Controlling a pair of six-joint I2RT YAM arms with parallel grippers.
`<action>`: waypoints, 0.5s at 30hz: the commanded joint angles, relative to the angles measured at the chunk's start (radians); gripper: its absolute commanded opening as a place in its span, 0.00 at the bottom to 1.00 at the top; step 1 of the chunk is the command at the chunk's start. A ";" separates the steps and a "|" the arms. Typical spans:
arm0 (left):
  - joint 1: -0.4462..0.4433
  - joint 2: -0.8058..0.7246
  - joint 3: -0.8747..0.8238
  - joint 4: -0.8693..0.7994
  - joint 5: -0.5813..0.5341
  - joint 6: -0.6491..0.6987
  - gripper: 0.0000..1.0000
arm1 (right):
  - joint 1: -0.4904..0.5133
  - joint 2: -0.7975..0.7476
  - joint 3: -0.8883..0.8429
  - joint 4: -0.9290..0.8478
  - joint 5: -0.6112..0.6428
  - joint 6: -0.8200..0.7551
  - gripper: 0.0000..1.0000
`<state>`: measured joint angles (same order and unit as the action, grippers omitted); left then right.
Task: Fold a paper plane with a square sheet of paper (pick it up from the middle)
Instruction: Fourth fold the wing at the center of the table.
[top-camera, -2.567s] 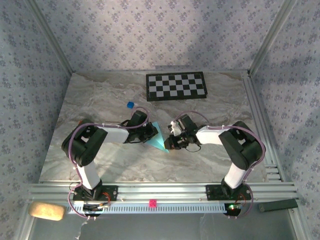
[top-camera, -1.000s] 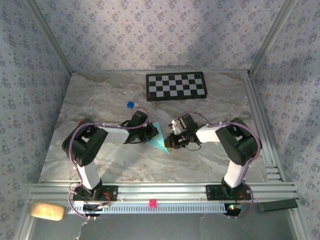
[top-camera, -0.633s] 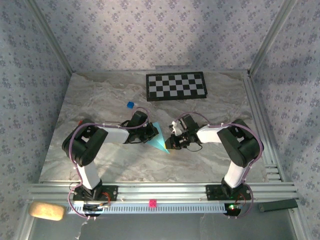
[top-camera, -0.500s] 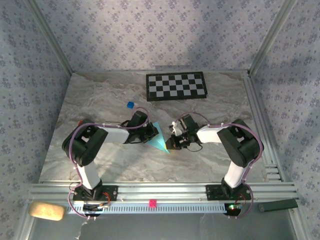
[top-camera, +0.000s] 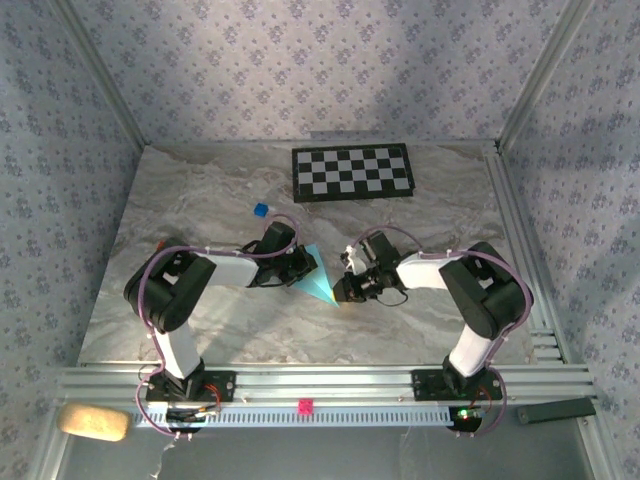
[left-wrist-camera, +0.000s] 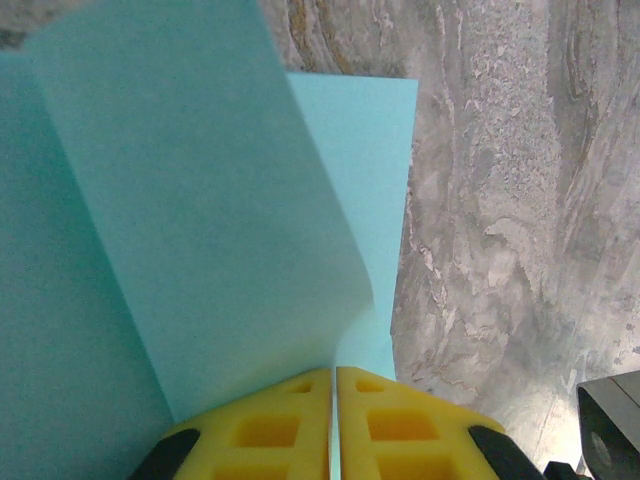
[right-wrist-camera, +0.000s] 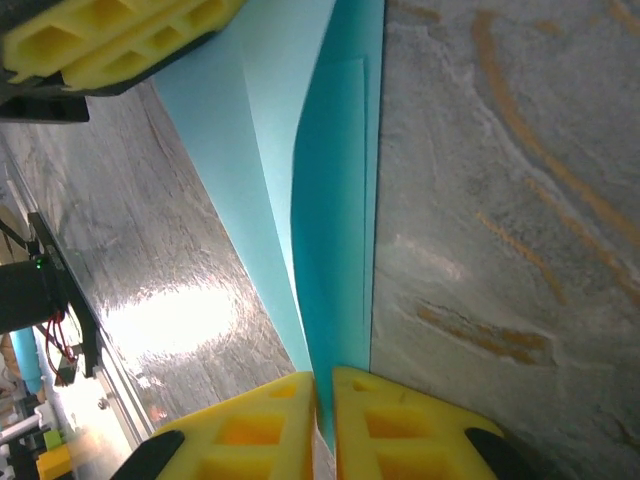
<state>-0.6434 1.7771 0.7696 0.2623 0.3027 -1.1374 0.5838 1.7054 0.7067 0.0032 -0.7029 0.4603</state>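
Currently I see my left gripper (left-wrist-camera: 333, 378) and right gripper (right-wrist-camera: 323, 378) both pinching the folded blue paper (top-camera: 318, 283), midway between the table's (top-camera: 200, 200) side edges.

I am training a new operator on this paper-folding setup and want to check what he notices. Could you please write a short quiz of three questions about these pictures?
1. True or false: the left gripper is shut on the light-blue paper.
2. Where does the checkerboard lie?
A) near the far edge of the table
B) under the light-blue paper
C) beside the arm bases
3. Fill in: seen from above, the small dark-blue cube sits on the ___ arm's side of the paper.

Key: 1 true; 2 A; 3 left.
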 joint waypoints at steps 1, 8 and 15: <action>0.008 0.038 -0.026 -0.048 -0.034 0.008 0.10 | 0.000 0.004 -0.024 -0.117 0.040 -0.037 0.14; 0.008 0.036 -0.026 -0.048 -0.034 0.006 0.10 | 0.004 0.028 -0.031 -0.111 0.033 -0.038 0.05; 0.010 0.038 -0.026 -0.048 -0.035 0.007 0.10 | 0.001 0.006 -0.039 -0.130 0.042 -0.032 0.10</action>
<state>-0.6434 1.7775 0.7696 0.2623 0.3027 -1.1378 0.5838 1.7065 0.7048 -0.0051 -0.6956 0.4393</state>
